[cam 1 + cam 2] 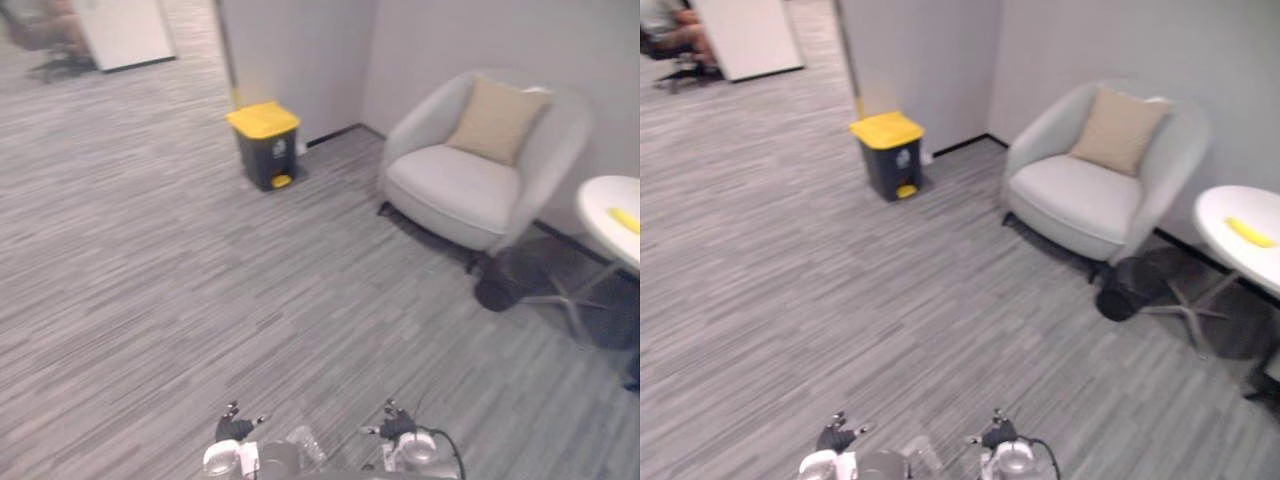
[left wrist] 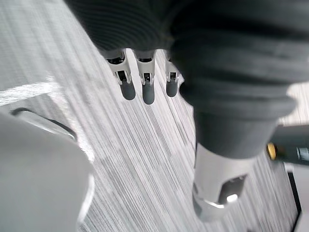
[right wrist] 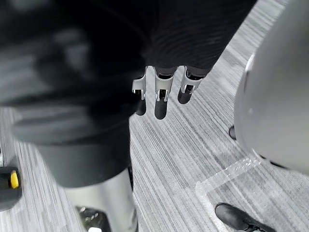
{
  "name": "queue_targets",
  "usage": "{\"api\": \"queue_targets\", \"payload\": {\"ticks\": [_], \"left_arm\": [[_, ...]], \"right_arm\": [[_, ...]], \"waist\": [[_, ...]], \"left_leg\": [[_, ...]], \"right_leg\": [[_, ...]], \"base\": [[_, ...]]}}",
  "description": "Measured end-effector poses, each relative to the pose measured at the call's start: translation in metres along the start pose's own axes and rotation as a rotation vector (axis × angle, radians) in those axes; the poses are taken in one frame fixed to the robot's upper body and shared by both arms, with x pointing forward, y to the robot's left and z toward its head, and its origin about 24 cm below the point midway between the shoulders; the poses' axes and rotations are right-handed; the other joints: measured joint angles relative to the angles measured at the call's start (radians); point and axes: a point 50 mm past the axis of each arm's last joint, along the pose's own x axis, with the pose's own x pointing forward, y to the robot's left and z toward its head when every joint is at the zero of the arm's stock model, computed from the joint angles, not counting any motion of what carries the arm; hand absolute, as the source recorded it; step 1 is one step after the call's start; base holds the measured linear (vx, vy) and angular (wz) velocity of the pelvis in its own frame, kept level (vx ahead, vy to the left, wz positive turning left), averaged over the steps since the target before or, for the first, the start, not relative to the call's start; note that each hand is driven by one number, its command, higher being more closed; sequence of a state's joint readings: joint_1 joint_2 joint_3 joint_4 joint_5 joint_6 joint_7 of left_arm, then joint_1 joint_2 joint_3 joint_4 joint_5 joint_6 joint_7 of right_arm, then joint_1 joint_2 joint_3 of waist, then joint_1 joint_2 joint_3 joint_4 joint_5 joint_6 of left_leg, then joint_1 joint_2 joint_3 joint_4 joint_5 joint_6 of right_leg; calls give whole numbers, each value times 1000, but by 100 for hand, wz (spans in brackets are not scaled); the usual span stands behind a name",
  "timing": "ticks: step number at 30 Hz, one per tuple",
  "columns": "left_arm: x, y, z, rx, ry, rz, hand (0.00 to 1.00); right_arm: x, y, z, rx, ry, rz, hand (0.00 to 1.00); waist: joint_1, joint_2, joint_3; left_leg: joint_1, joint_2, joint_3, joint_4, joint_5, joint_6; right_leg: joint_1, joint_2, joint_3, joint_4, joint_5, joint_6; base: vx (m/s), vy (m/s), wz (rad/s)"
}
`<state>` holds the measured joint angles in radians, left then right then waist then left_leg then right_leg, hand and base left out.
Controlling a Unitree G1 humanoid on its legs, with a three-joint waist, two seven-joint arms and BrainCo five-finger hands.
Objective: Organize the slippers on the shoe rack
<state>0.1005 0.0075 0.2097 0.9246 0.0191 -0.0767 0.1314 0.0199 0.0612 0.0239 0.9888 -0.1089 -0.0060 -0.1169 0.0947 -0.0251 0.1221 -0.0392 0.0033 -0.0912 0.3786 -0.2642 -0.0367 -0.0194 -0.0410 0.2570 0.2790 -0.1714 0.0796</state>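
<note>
My left hand hangs over the grey striped carpet, fingers straight and apart from the thumb, holding nothing. My right hand hangs the same way over the carpet, with its fingers straight and nothing in it. Both hands are low at my sides, well short of the furniture ahead.
A dark bin with a yellow lid stands by the wall corner ahead. A pale armchair with a beige cushion sits at the right. Beside it are a dark round object and a round white table. A person sits far back left.
</note>
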Motion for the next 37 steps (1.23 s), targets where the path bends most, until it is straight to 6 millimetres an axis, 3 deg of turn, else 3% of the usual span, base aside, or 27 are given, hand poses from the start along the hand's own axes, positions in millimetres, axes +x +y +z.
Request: {"api": "queue_targets", "payload": {"ticks": [2,4,5,6,8,9,12,15,18,20,22,25,26,27,29,32,37], "left_arm": [[0,0,0,2,3,-1,0],[1,-1,2,1,-1,-3,0],[1,-1,1,1,1,-3,0],[1,-2,1,3,3,-5,0],[1,-2,-1,5,11,-7,0],[1,-4,-2,14,18,-15,0],[0,-16,-7,43,43,-58,0],[-1,-19,-6,54,37,-73,0],[1,-21,-1,56,32,-78,0],[3,-18,0,58,32,-69,0],[4,-16,4,30,19,-55,0],[2,-20,5,0,7,-57,0],[2,-20,6,-10,4,-56,0],[1,-21,1,-20,18,-57,0],[1,-17,3,-22,15,-47,0],[0,-17,-1,-28,22,-48,0],[-1,-19,-6,-17,42,-54,0]], "right_arm": [[0,5,1,-13,-5,20,0],[0,5,4,-16,-15,30,0],[0,6,5,-20,-21,34,0],[0,6,4,-23,-18,36,0],[0,2,1,-27,-11,27,0],[0,2,0,-26,-4,26,0],[4,-19,-3,-64,23,-15,0],[5,-28,-4,-65,41,-36,0],[7,-36,1,-45,25,-60,0],[7,-37,0,-31,29,-66,0],[7,-42,2,-16,27,-87,0],[7,-48,2,-1,29,-114,0],[7,-48,3,2,24,-112,0],[7,-46,2,7,27,-110,0],[6,-39,0,17,32,-94,0],[3,-37,-7,30,32,-93,0],[1,-38,-15,39,57,-100,0]], "waist": [[8,-2,1],[13,-1,4],[11,1,9],[11,1,8],[10,1,9],[8,0,7],[7,46,-13],[7,65,-12],[4,91,30],[7,87,30],[16,69,50],[20,88,53],[20,105,50],[36,130,45],[36,98,40],[35,71,6],[22,77,-18]], "left_leg": [[29,5,82,-23,0,13],[61,12,156,-46,4,19],[82,17,199,-52,4,20],[101,23,225,-68,4,20],[136,37,262,-84,2,16],[155,31,242,-94,1,15],[164,48,191,-188,27,5],[150,84,235,-192,28,-10],[155,144,292,-87,-20,-50],[122,144,254,18,-18,-45],[70,69,69,91,-29,18],[35,-16,-87,34,-57,19],[36,-22,-145,-42,-37,12],[42,-3,-127,-54,-5,43],[73,4,-77,-84,-8,36],[129,8,-56,-175,27,24],[181,-4,-59,-218,55,11]], "right_leg": [[-31,-19,-20,32,7,8],[-66,-73,-198,94,0,-3],[-69,-133,-389,144,-20,-32],[-62,-171,-512,167,-32,-51],[-47,-207,-657,184,-41,-57],[-46,-186,-667,165,-23,-68],[-7,-89,-633,-16,67,-78],[24,-12,-592,-182,168,-97],[59,45,-531,-233,183,-106],[55,54,-485,-238,176,-115],[52,42,-399,-239,178,-114],[35,47,-318,-255,179,-110],[35,71,-284,-290,190,-94],[50,92,-268,-292,207,-82],[44,79,-259,-225,173,-92],[55,77,-246,-241,167,-88],[73,74,-242,-235,155,-92]], "base": [[30,173,-122],[11,100,-117],[7,31,-85],[9,3,-84],[57,-88,-65],[79,-86,-47],[-4,-9,-44],[-11,-12,-62],[4,-43,-62],[39,-39,-67],[-9,-19,-81],[-35,92,-92],[-17,121,-106],[35,127,-104],[149,80,-65],[203,37,-24],[208,35,-4]]}}
